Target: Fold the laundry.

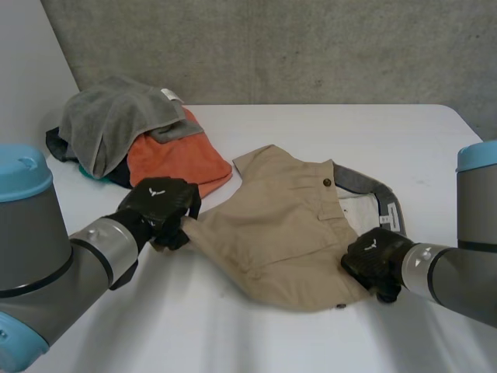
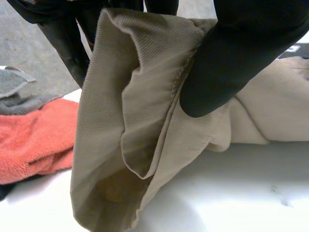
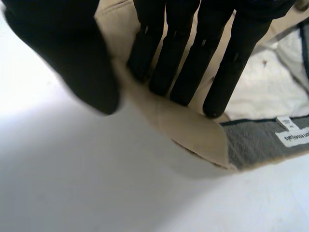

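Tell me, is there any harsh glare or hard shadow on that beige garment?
Head view: none; the beige garment is evenly lit, the white table bright without hot spots. Left wrist view: the fold pinched by the left hand is dim only inside its hollow. Right wrist view: soft shade along the garment's edge.

Nothing legible here: the white label (image 3: pixel 294 137) on the grey waistband lining of the tan shorts (image 3: pixel 193 128) carries dark print, too small to read, and the little tag (image 3: pixel 284 122) just beside it is the same. The left hand (image 1: pixel 159 203) and the right hand (image 1: pixel 377 260) each bear a white emblem on the back.
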{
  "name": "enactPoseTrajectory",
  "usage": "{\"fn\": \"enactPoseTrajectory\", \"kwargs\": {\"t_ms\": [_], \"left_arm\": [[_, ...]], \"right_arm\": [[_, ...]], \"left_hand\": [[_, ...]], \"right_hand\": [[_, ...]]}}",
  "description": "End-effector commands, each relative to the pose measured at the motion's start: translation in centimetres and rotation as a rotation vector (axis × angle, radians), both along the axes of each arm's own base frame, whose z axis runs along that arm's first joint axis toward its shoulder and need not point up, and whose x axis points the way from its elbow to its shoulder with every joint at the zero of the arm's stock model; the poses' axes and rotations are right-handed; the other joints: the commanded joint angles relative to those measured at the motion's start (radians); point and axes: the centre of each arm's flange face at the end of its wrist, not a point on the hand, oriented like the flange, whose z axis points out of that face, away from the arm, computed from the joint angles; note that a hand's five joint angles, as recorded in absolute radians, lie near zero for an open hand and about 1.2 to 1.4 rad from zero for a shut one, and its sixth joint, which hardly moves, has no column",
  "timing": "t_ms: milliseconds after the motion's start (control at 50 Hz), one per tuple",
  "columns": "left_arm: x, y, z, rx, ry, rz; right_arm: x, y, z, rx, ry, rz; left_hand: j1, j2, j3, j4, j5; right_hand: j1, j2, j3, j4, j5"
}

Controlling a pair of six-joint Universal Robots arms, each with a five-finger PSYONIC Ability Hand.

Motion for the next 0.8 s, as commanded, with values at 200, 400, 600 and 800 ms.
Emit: {"fn": "enactPoseTrajectory", "kwargs": {"t_ms": [200,400,600,800], "left_arm": [[-0.5,-0.5,1.8,-0.088,-0.018,-0.021],[-0.6,0.3,3.5,-0.146,-0.005,-0.046],[-1.2,1.5,6.0,-0.223,0.037,-0.074],[-1.6,2.9,7.9,-0.288,0.07,-0.103]], "right_arm": [[0.8,-3.1,4.7,-0.061,-0.173,-0.148],[2.9,-4.8,2.7,-0.114,-0.252,-0.041],[3.4,-5.6,-1.5,-0.089,-0.284,-0.036],[4.0,-6.3,-3.2,-0.172,-0.363,-0.065]], "left_hand": [[0.249,0.205,0.215,0.198,0.241],[0.249,0.205,0.215,0.198,0.241],[0.249,0.205,0.215,0.198,0.241],[0.249,0.205,0.215,0.198,0.241]], "right_hand": [[-0.41,-0.394,-0.403,-0.408,-0.402],[-0.324,-0.309,-0.318,-0.323,-0.317],[-0.283,-0.268,-0.277,-0.282,-0.276],[0.477,0.492,0.483,0.479,0.484]]}}
